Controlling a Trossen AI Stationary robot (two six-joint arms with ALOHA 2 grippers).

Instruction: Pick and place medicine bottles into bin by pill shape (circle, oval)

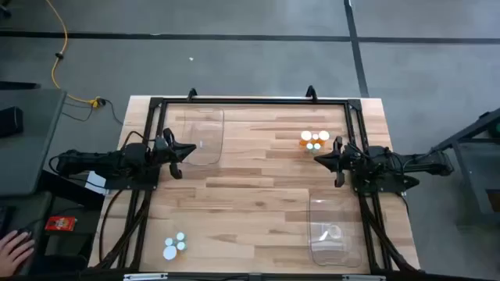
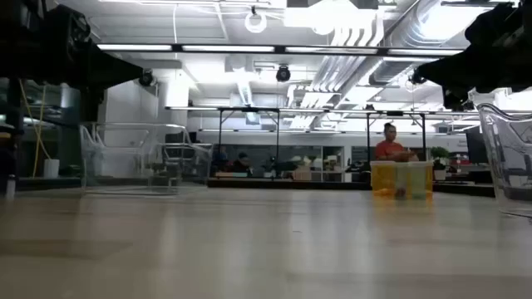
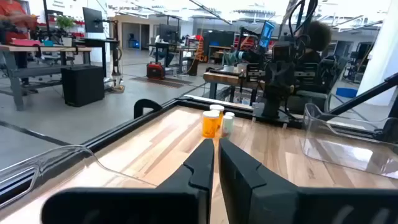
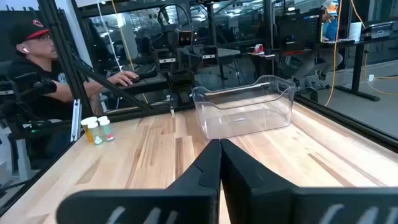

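A cluster of amber and pale white-capped medicine bottles (image 1: 314,140) stands on the table at the far right; it also shows in the left wrist view (image 3: 214,122) and the low view (image 2: 401,178). A second cluster of pale bottles (image 1: 174,246) stands at the near left and shows in the right wrist view (image 4: 96,130). My left gripper (image 1: 187,151) hovers shut and empty at the table's left, beside the far-left clear bin (image 1: 199,134). My right gripper (image 1: 319,159) hovers shut and empty at the right, just nearer than the far-right bottles.
A second clear bin (image 1: 332,230) stands at the near right. A black frame (image 1: 250,100) runs around the table's far and side edges. The bare wood of the table's middle (image 1: 250,187) lies between the arms. A person's hand (image 1: 14,250) rests off the table's near left.
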